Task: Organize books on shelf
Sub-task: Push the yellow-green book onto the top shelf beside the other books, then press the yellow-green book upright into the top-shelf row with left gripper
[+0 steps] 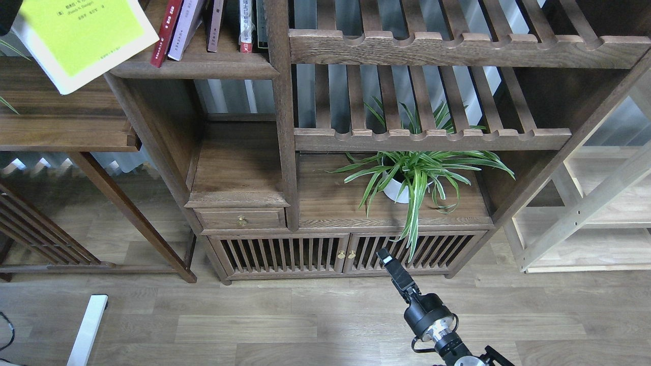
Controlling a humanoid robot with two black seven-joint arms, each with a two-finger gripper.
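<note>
A yellow-green book (81, 38) with dark title characters hangs tilted in the air at the top left, over the left end of the shelf (203, 67). My left gripper (7, 15) shows only as a dark corner at the book's upper left edge and holds it. A dark red book (165, 30) and a pale lavender-white book (185, 23) lean on the shelf, with other books (246, 25) upright to their right. My right gripper (386, 256) is low, in front of the cabinet doors, seen end-on and empty.
A spider plant in a white pot (404, 180) stands on the lower cabinet top. Slatted racks (432, 48) fill the right half of the bookcase. A brown side table (66, 133) stands at the left, and a light wood frame (585, 213) at the right.
</note>
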